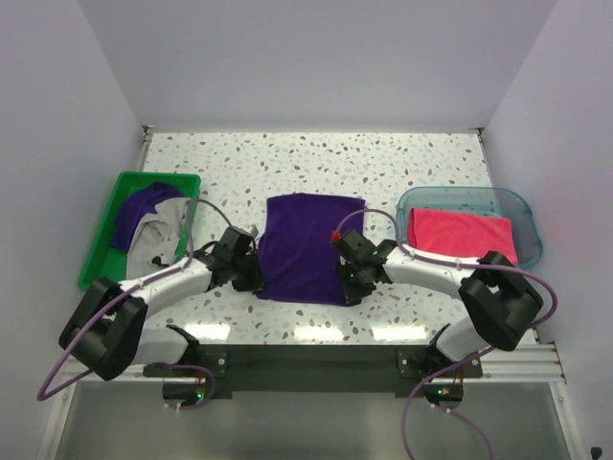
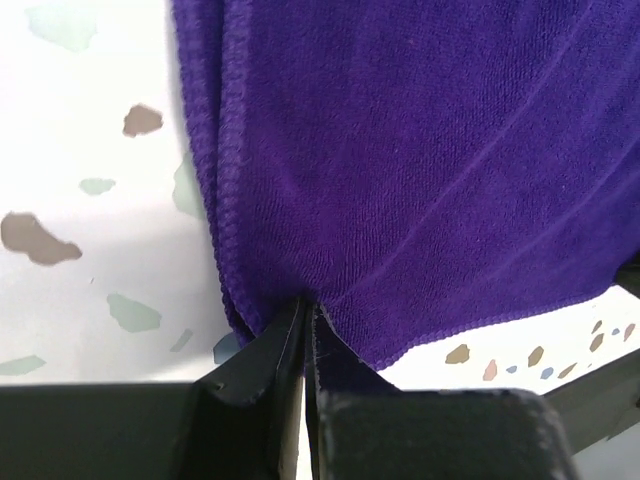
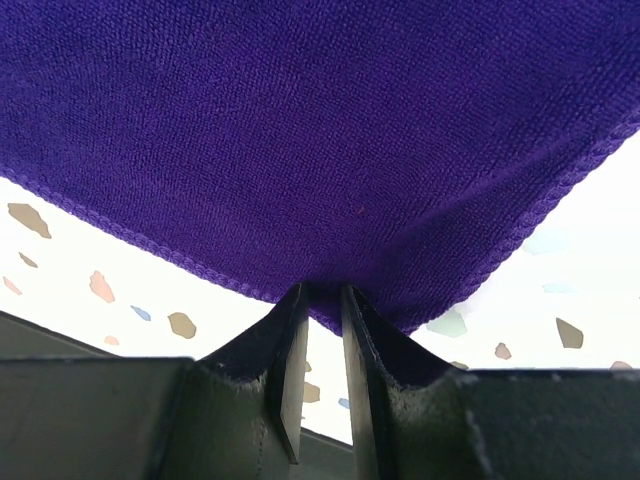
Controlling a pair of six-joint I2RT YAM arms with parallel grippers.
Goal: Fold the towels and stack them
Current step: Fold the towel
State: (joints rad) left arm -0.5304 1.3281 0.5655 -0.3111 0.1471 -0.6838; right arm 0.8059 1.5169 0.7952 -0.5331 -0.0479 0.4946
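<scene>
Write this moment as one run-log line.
left jaws: shut on purple towel corner | right jaws: same towel, other corner | pink towel: in blue tray

spread purple towel (image 2: 420,150): cut off at top and right of left wrist view | pinched corner: hidden between left gripper (image 2: 309,306) fingers | binned purple towel (image 1: 142,204): partly under grey towel (image 1: 155,240)

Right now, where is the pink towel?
Top view: the pink towel lies folded inside the teal tray at the right side of the table, right of the central purple towel.
</scene>
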